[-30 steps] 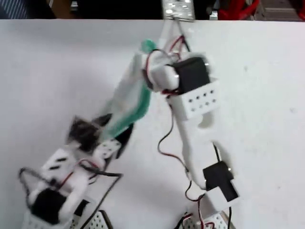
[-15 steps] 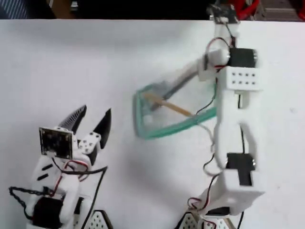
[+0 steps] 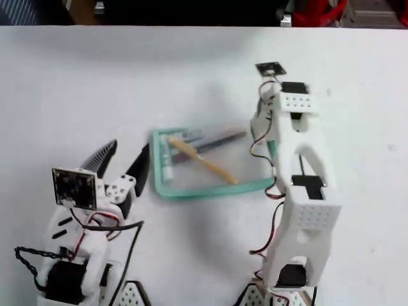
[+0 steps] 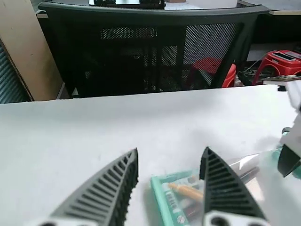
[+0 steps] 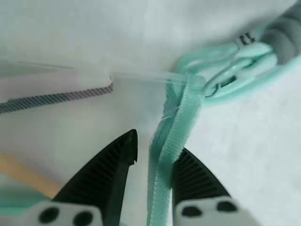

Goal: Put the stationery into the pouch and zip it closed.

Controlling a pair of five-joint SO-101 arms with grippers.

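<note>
my right claw (image 5: 157, 146) pinches the pouch (image 5: 181, 113) edge; my left claw (image 4: 170, 153) gapes wide, pouch just ahead.

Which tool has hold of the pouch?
The right tool, clamped on the teal zip edge of the pouch; the left tool stands open, apart from it.

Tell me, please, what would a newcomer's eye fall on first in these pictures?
The clear, green-edged pouch at the table's middle, with a wooden pencil and pens inside. The right claw is clamped on its green edge at the right end, while the left claw stands open just off its left end, not touching.
</note>
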